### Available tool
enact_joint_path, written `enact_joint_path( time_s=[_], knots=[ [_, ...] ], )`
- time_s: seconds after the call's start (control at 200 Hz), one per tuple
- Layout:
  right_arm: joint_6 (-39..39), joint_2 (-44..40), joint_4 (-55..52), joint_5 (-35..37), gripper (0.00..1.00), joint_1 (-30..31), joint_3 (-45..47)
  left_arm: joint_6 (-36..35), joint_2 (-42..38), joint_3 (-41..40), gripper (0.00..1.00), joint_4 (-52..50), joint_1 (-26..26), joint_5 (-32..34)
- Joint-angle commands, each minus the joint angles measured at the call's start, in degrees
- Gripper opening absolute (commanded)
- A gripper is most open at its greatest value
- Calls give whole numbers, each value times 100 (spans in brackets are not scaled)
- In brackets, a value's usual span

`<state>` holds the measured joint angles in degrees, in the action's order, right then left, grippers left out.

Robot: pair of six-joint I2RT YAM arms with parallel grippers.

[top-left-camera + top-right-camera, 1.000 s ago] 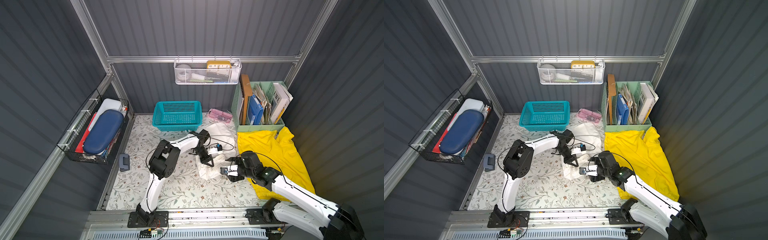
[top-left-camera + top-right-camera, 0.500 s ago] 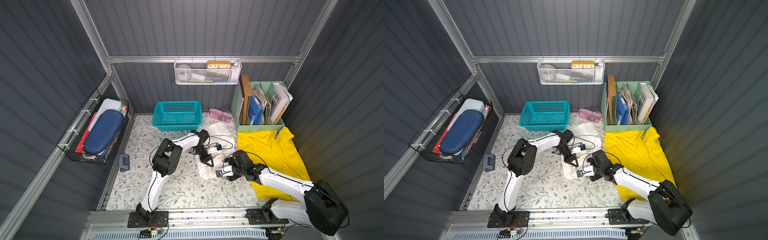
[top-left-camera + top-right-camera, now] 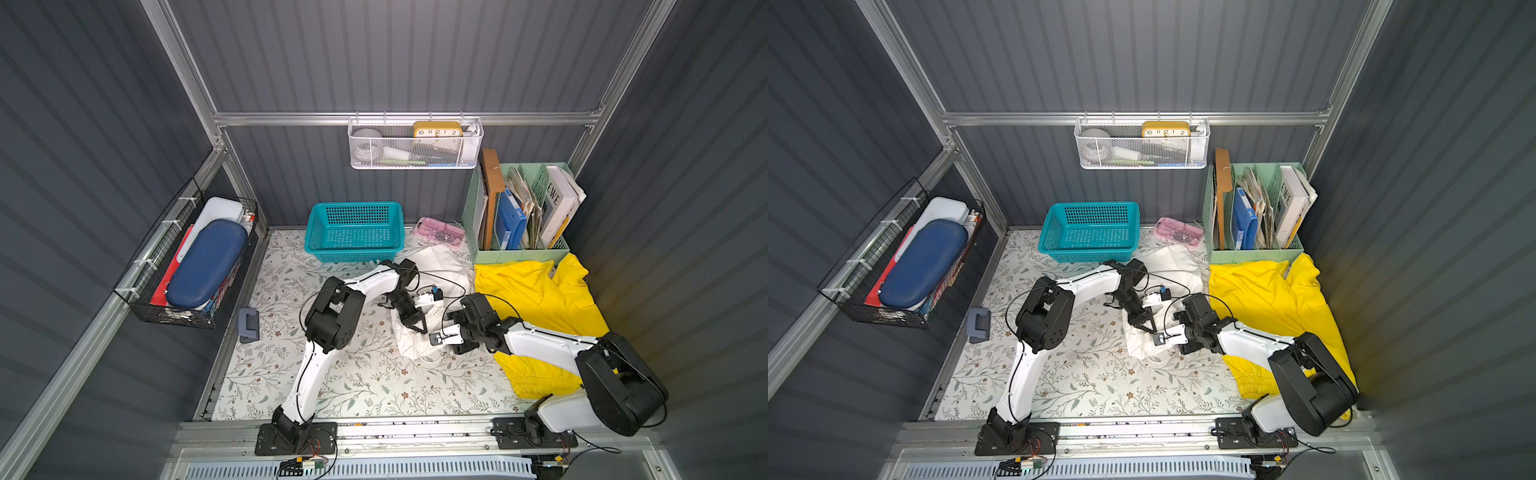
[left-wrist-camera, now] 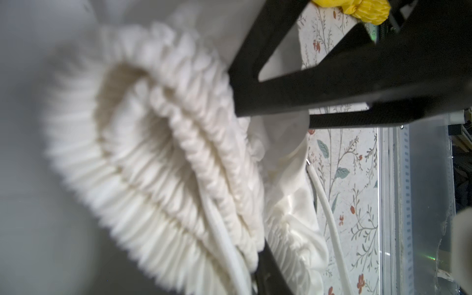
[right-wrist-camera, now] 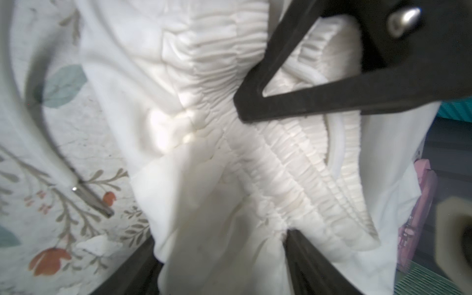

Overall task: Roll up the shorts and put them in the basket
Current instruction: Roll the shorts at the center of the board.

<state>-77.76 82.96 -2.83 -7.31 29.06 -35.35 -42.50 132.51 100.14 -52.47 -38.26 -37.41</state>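
White shorts (image 3: 409, 347): bunched at frame centre on the floral worktop (image 3: 353, 374).
Yellow shorts (image 3: 536, 291): spread right of centre.
Left claw (image 4: 245, 178): jaws part-open around the white waistband (image 4: 204, 153); grip unclear.
Right claw (image 5: 263, 171): jaws wide, straddling the same waistband.

the white shorts (image 3: 1140, 347) lie bunched in the middle of the floral mat (image 3: 1084, 374), with one part stretching back toward the pink case (image 3: 1177, 233). the left gripper (image 3: 1144, 323) points down into the bunched cloth. the right gripper (image 3: 1179, 347) reaches in low from the other side, just beside it, at the edge of the same cloth. the yellow shorts (image 3: 1271, 299) are spread in front of the green file holder (image 3: 1254, 254), partly under the right arm. a teal basket (image 3: 1088, 249) stands at the back. a grey hole punch (image 3: 979, 325) sits at the mat's left edge. a white mesh basket (image 3: 1142, 156) on the back wall holds a yellow clock (image 3: 1165, 129). a black wire rack (image 3: 888, 318) on the left wall holds a blue case (image 3: 924, 262).
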Motion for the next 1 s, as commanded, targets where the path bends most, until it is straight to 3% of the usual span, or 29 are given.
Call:
enact_joint_path(
  time_s=[0.0, 0.205, 0.37, 0.45, 0.455, 0.465, 0.48, 0.71, 0.99],
  knots=[
    [-50, 198, -50, -68, 76, -97, -212, -149, 254, -19, 23, -52, 12, 449],
    [-11, 421, -91, -145, 58, -102, -249, -122, 242, -37, 32, -15, 12, 496],
    [248, 349, -53, -42, 23, -95, -136, -49, 47, -154, 51, 165, 13, 584],
    [381, 294, -28, -61, 8, -95, -61, -11, -95, -254, 69, 272, 12, 640],
    [387, 297, -35, -60, 7, -99, -56, -12, -103, -260, 81, 276, 12, 639],
    [405, 290, -40, -53, 5, -97, -52, -8, -122, -272, 93, 280, 12, 645],
    [426, 277, -41, -57, 2, -96, -34, -5, -147, -275, 99, 293, 12, 646],
    [913, -73, -85, -26, 0, -101, 200, 201, -614, -511, 100, 657, 59, 832],
    [1408, -385, -480, -70, 0, -110, 185, 376, -1832, -1066, 100, 1300, 407, 817]
  ],
)
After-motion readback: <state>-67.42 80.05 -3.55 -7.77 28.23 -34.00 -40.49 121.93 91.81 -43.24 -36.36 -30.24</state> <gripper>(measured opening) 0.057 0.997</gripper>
